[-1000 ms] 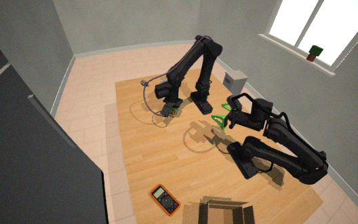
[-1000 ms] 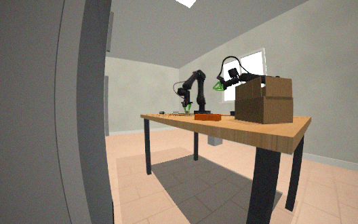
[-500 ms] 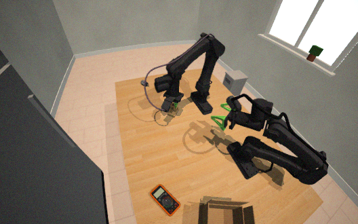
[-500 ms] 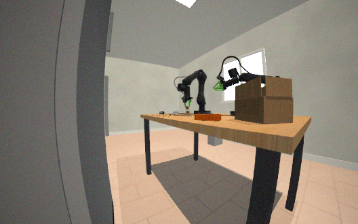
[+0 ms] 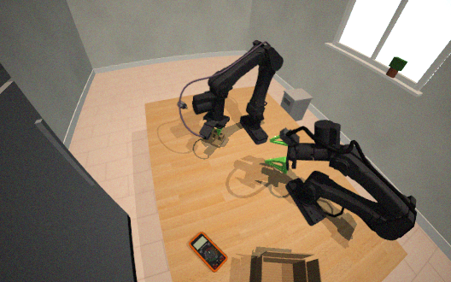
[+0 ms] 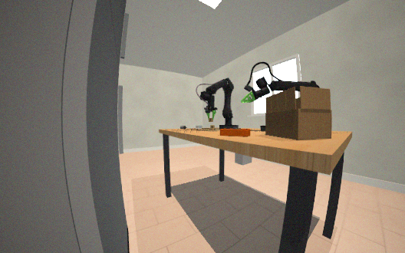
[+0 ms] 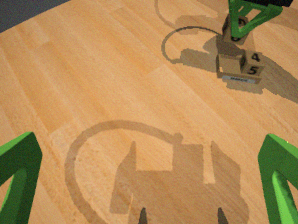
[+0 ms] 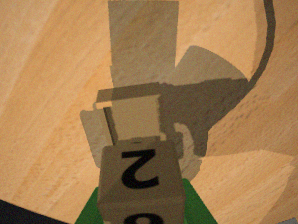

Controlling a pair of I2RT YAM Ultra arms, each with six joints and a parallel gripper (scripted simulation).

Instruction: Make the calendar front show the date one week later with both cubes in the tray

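Held cube (image 8: 142, 175) (image 6: 211, 119), at six o'clock, is pinched by the right gripper (image 8: 142, 190) (image 7: 244, 21) (image 6: 211, 116) (image 5: 219, 131); the left gripper (image 7: 149, 145) (image 6: 245, 100) (image 5: 275, 151) gapes. In the left wrist view, the tray (image 7: 238, 79) (image 5: 219, 144), two o'clock, seats the 5 cube (image 7: 253, 65); one remains unseated.

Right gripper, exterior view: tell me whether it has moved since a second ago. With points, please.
Yes, the right gripper (image 5: 219, 132) (image 6: 211, 118) (image 7: 234, 29) (image 8: 142, 190) has moved up, away from the table (image 5: 171, 205) (image 6: 268, 149) (image 7: 100, 75) (image 8: 45, 75).
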